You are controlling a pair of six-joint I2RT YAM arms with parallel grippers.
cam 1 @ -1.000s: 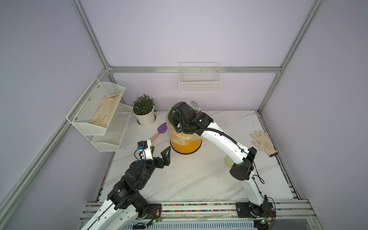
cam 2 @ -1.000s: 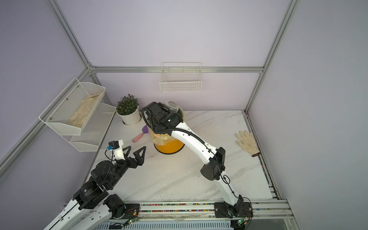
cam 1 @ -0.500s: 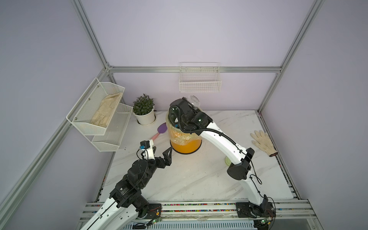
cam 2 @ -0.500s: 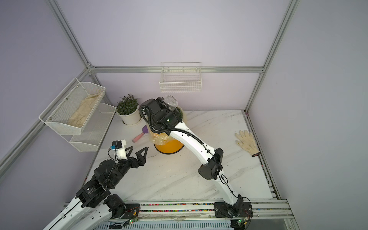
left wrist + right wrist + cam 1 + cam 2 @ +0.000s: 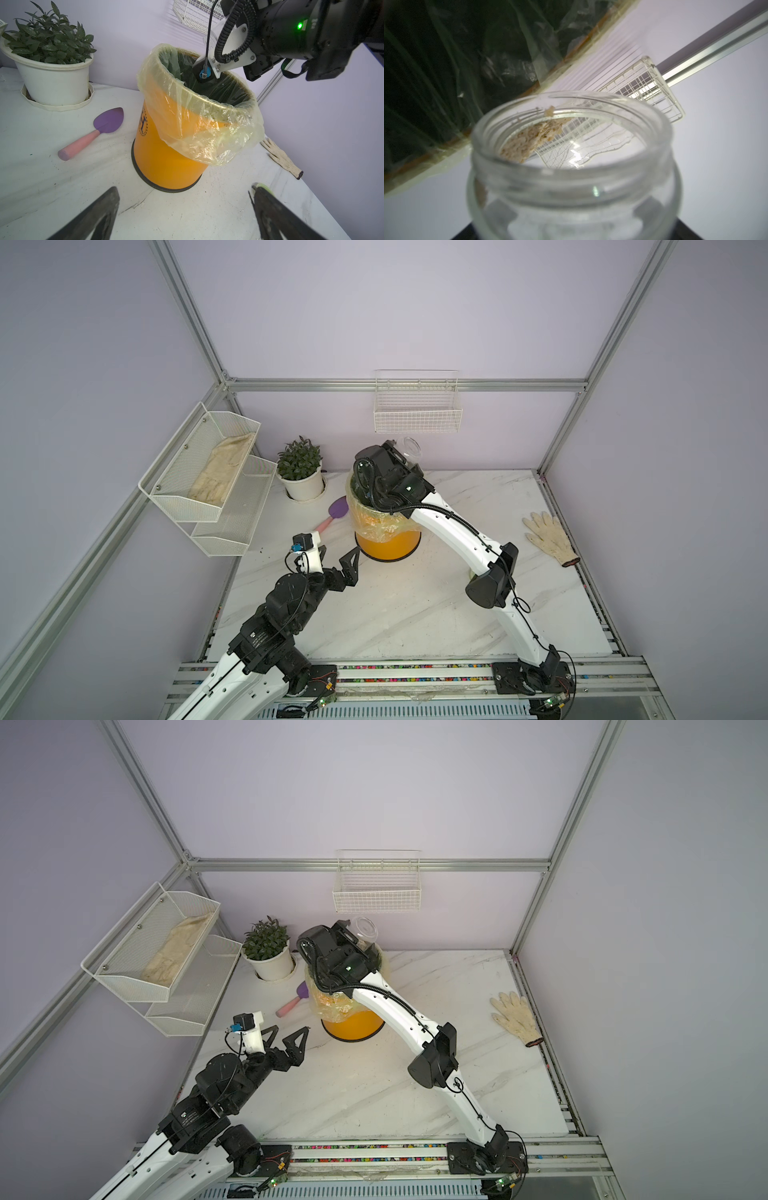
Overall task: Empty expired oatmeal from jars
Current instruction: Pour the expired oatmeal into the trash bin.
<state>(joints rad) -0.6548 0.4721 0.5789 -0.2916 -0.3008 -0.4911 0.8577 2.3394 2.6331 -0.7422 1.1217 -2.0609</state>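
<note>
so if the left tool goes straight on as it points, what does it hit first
Probably the lower wall of the orange bin, dead ahead of the open left tool; depth is unclear.

Orange bin [image 5: 166, 158] w/ yellow liner [image 5: 207, 133]; beige oatmeal [image 5: 529, 139], clear jar [image 5: 571, 187].

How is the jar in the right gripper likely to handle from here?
The jar looks like smooth clear glass, so it is probably slippery and breakable if dropped. Only a small clump of oatmeal clings inside, so it is likely light. Being round, it would probably roll if laid sideways on the table.
</note>
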